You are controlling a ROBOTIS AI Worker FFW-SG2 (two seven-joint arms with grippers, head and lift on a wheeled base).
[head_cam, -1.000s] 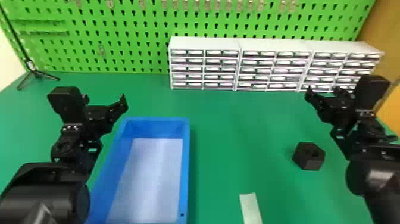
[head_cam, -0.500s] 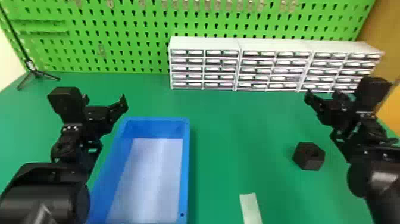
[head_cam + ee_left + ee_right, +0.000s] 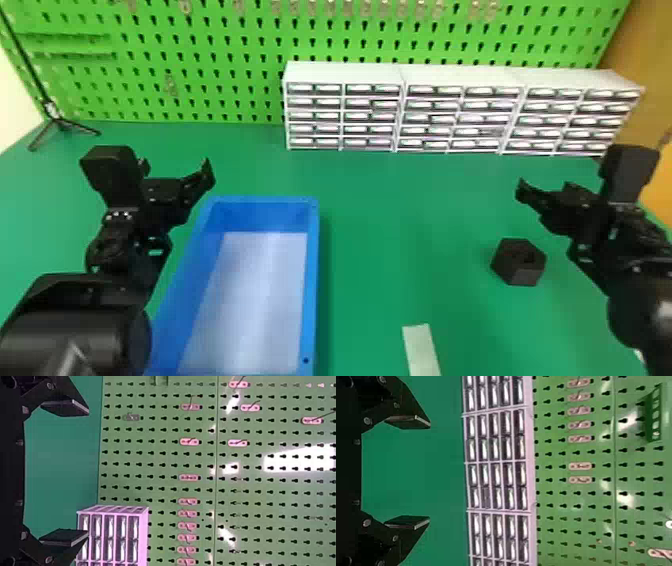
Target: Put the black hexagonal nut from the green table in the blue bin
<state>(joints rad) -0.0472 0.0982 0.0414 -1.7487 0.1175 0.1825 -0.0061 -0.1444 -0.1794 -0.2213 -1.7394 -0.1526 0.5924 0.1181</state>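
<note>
Bin [image 3: 311,280]: on the green counter [image 3: 400,210]
Nut [image 3: 517,262]: on the counter, well to the bin's right
Left end effector [image 3: 176,169]: released, fingers wide apart, near the bin's far left corner
Right end effector [image 3: 547,187]: released, fingers spread, well right of the bin
Pale strip [image 3: 420,347]: right of the bin
Drawers [image 3: 430,117]: beyond the bin, rightward
</note>
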